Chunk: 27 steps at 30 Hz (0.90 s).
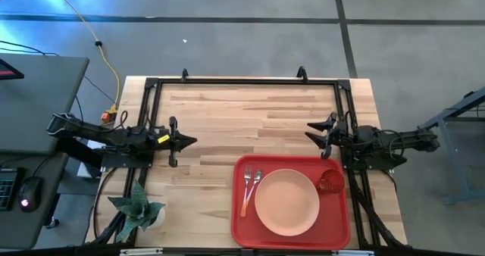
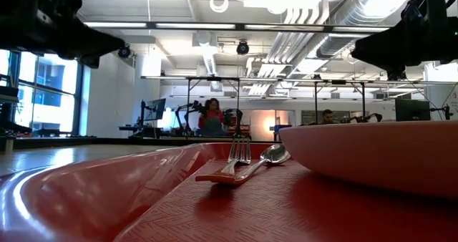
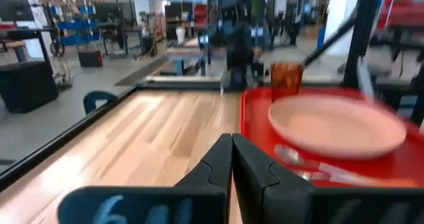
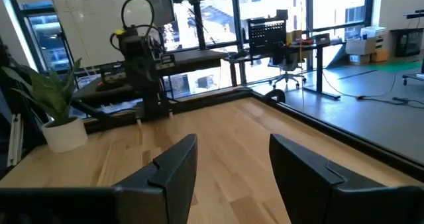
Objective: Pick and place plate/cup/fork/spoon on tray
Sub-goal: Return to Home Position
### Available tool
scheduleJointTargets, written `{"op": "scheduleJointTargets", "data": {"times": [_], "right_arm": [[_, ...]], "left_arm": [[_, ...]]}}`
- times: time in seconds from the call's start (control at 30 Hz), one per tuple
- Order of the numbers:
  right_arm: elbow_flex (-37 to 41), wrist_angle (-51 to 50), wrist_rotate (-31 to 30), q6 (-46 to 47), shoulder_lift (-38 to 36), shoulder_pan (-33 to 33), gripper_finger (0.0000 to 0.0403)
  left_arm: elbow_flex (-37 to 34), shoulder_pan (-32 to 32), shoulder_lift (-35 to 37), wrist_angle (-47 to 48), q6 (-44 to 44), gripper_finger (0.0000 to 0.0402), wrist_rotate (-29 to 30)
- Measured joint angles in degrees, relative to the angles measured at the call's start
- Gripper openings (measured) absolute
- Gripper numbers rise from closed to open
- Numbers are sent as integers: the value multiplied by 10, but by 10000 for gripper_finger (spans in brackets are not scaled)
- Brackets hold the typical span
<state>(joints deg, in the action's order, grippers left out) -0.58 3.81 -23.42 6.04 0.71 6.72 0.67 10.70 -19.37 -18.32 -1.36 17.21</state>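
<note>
We see the tray (image 1: 338, 224) on the bench (image 1: 227, 112), on the right arm's side. The plate (image 1: 286, 201) lies flat in the middle of the tray. The cup (image 1: 330, 182) stands upright on the tray just beside the plate, in the corner nearest the right arm. The fork (image 1: 248, 179) and spoon (image 1: 258, 177) lie side by side on the tray at the plate's other side, their handles crossing. The right pincer (image 1: 309, 131) hangs over bare bench near the tray's far edge, with its fingers partly open and holding nothing. The left pincer (image 1: 191, 141) hangs over the bench's left side, apart from the tray, with its fingers pressed together and holding nothing. A potted plant (image 1: 138, 207) stands in the bench's left corner.
</note>
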Motion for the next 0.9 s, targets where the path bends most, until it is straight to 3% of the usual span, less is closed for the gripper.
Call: {"op": "scheduleJointTargets", "data": {"times": [0.17, 0.3, 0.57, 0.9], "right_arm": [[0, 0, -1, -17, 1, 0, 179], [0, 0, -2, -103, 1, 0, 179], [0, 2, -24, -105, -3, -27, 179], [0, 1, -14, -93, 8, -42, 179]], "left_arm": [[0, -2, -1, 75, -3, 0, 27], [0, -2, 5, 46, -34, 0, 20], [0, -33, 69, 80, -117, 0, 4], [0, -196, 104, 150, -136, 0, -265]]}}
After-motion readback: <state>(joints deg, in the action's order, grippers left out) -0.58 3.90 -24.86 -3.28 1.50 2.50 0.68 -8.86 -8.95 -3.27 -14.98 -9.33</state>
